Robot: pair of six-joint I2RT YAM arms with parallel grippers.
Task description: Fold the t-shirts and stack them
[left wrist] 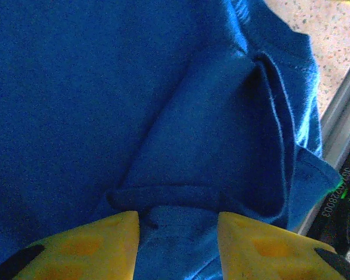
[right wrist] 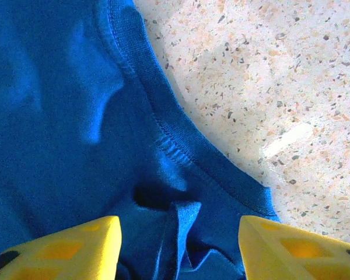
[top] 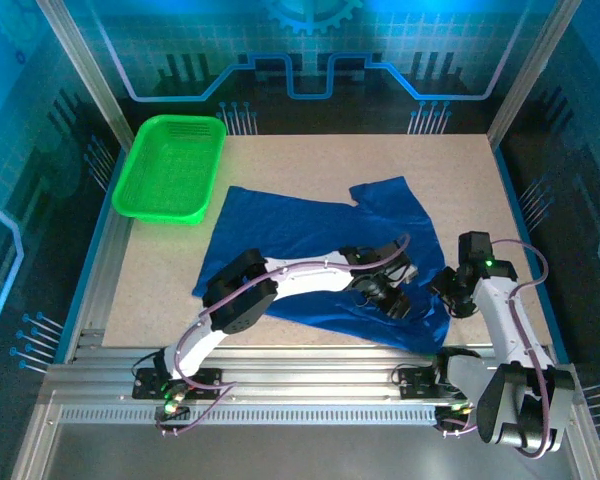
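Observation:
The royal-blue t-shirt lies spread and rumpled across the table, plain side up, its chest print hidden. My left gripper has reached across to the shirt's near right part. In the left wrist view it is partly open, its yellow fingers pressed down either side of a raised fold of cloth. My right gripper sits at the shirt's near right corner. In the right wrist view it is open over a crumpled hem beside bare table.
A green plastic basket stands at the back left, off the shirt. The speckled table shows to the right of the shirt. A metal rail runs along the near edge by the arm bases.

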